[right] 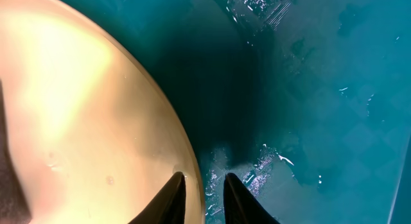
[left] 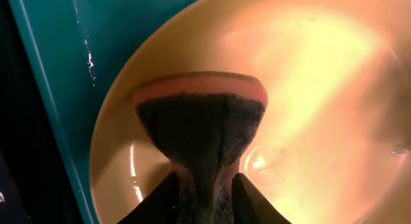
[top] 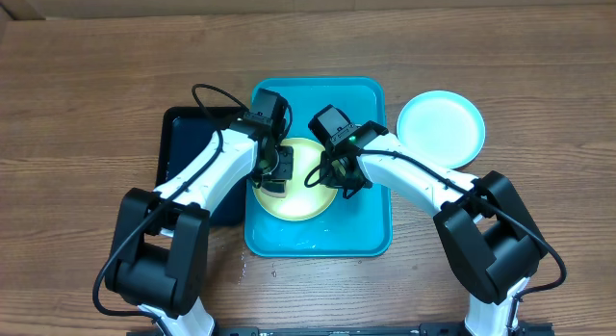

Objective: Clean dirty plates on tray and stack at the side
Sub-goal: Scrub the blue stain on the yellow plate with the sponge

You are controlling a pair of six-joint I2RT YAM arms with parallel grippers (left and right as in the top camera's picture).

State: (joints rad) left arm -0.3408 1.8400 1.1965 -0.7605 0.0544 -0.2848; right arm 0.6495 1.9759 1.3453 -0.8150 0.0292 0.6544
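Note:
A pale yellow-green plate (top: 306,199) lies in the cyan-blue tray (top: 371,235). My left gripper (top: 277,172) is shut on a sponge (left: 202,121) with a dark scrub face and pink edge, pressed on the plate's left part (left: 308,70). My right gripper (top: 339,178) pinches the plate's right rim. In the right wrist view its fingers (right: 204,192) straddle the rim, one on the plate (right: 83,108), one over the wet tray floor (right: 321,89). A light cyan plate (top: 441,127) lies on the table right of the tray. No second yellow-green plate shows.
A narrow black tray (top: 188,143) lies against the blue tray's left side, under my left arm. The blue tray's rim (left: 58,57) runs close to the sponge on the left. Water drops glisten on the tray floor. Wooden table all around.

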